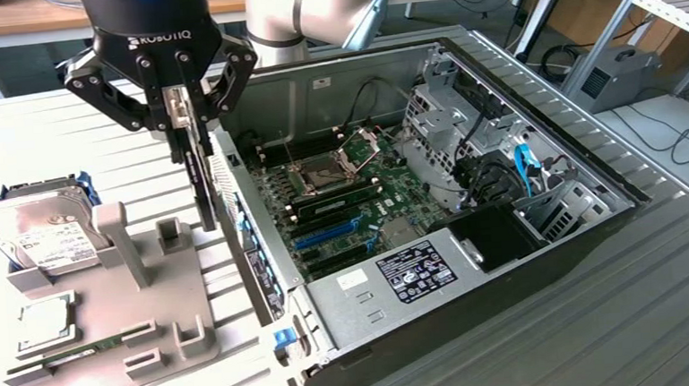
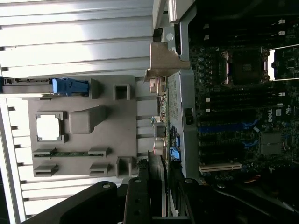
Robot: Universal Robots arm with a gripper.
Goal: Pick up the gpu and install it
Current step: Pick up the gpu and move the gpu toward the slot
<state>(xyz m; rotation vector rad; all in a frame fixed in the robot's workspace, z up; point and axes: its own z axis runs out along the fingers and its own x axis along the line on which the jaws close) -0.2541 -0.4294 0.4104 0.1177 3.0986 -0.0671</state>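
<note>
My gripper [image 1: 180, 104] is shut on the gpu [image 1: 204, 188], a thin dark card that hangs edge-on and upright below the fingers. The card's lower end hovers over the gap between the grey holder tray [image 1: 111, 297] and the rear wall of the open computer case [image 1: 265, 252]. In the wrist view the gpu [image 2: 158, 179] runs between my two black fingers [image 2: 135, 200]. The motherboard's blue slots [image 1: 323, 235] lie inside the case, to the exterior view's right of the card, and appear again as blue slots [image 2: 226, 127] in the wrist view.
The holder tray carries a silver hard drive [image 1: 42, 234], a square processor chip [image 1: 44, 323] and a green memory stick [image 1: 74, 358]. Two grey posts [image 1: 117, 238] rise from the tray close to the card. Drive cages and cables [image 1: 486, 162] fill the case's far side.
</note>
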